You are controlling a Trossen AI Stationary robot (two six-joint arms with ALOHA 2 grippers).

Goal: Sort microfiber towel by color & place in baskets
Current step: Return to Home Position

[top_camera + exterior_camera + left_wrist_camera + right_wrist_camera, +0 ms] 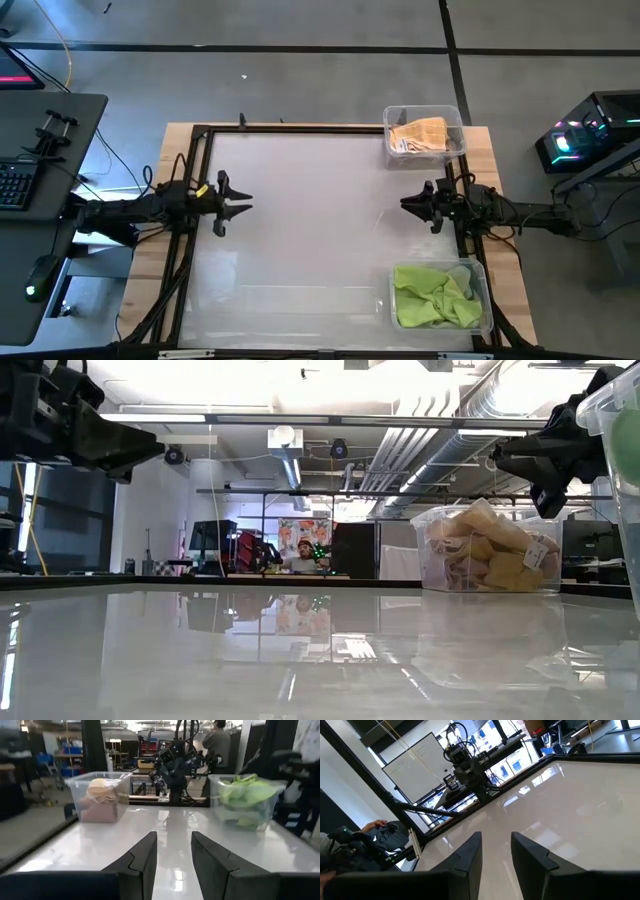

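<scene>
Two clear plastic baskets stand on the right side of the white table. The far one (425, 135) holds tan towels (420, 136), also seen in the low view (487, 550) and the left wrist view (98, 800). The near basket (440, 295) holds green towels (432, 296), seen too in the left wrist view (243, 800). My left gripper (240, 203) hovers mostly shut over the table's left side. My right gripper (410, 203) hovers mostly shut at the right side, between the two baskets. Neither holds anything.
A black frame (300, 128) borders the table, with a wooden rim outside it. The white middle of the table (310, 230) lies between the grippers. A desk with a keyboard (15, 185) stands to the left. A person (303, 557) sits in the room beyond the far edge.
</scene>
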